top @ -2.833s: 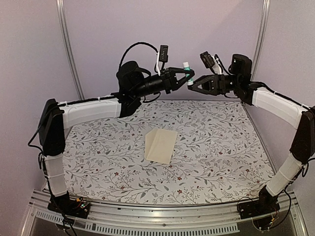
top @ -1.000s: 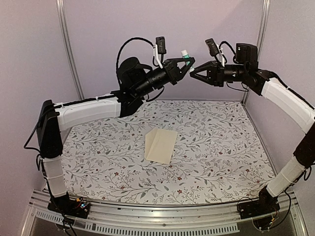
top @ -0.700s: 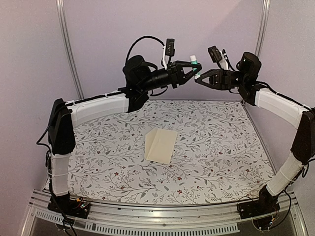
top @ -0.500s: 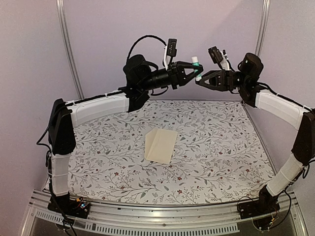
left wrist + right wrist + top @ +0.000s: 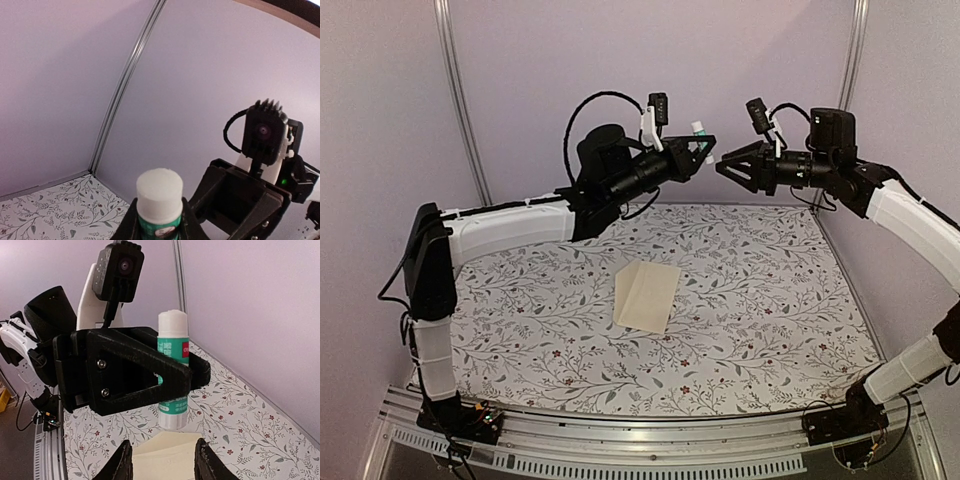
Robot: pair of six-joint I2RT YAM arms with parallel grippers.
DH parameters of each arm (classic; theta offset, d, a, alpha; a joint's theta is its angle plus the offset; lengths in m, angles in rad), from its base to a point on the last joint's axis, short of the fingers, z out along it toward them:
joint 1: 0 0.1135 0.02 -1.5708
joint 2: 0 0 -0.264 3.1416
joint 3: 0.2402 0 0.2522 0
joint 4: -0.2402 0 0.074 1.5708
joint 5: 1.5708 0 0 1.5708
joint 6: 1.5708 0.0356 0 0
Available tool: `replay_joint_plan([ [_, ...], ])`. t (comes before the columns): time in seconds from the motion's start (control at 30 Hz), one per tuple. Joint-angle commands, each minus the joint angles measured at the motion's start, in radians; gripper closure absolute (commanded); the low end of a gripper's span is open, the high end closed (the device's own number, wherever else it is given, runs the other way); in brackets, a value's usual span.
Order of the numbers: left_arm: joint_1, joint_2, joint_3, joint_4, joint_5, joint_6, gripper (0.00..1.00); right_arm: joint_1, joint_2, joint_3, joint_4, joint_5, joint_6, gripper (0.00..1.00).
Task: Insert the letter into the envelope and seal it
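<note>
Top external: the plain cream envelope was seen flat on the floral table, well below both claws. The left gripper was clamped on a glue stick, and the right gripper was spread just beside it. Left wrist: the white-topped stick was held upright. Right wrist: the envelope was glimpsed below the parted jaws.

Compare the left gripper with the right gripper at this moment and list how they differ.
The left gripper is shut on a glue stick, held upright. The right gripper is open and holds nothing. The left gripper points toward the robot's right and the right gripper toward its left, so the right gripper's open jaws face the stick without touching it. Both are black and raised high above the table and the envelope.
</note>
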Motion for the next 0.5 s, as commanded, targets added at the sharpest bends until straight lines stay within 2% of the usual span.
replay_joint_plan([
  [0.0,-0.041,-0.064,-0.024,0.011,-0.154,0.019,1.00,0.090,0.004,0.049,-0.100,0.239,-0.200,0.59],
  [0.27,-0.061,-0.070,-0.057,0.053,-0.133,0.016,1.00,0.145,0.041,0.106,-0.083,0.321,-0.192,0.59],
  [0.37,-0.064,-0.069,-0.064,0.060,-0.126,0.010,1.00,0.146,0.054,0.120,-0.078,0.311,-0.180,0.63],
  [0.47,-0.065,-0.071,-0.070,0.071,-0.119,0.011,1.00,0.148,0.062,0.126,-0.082,0.307,-0.171,0.72],
])
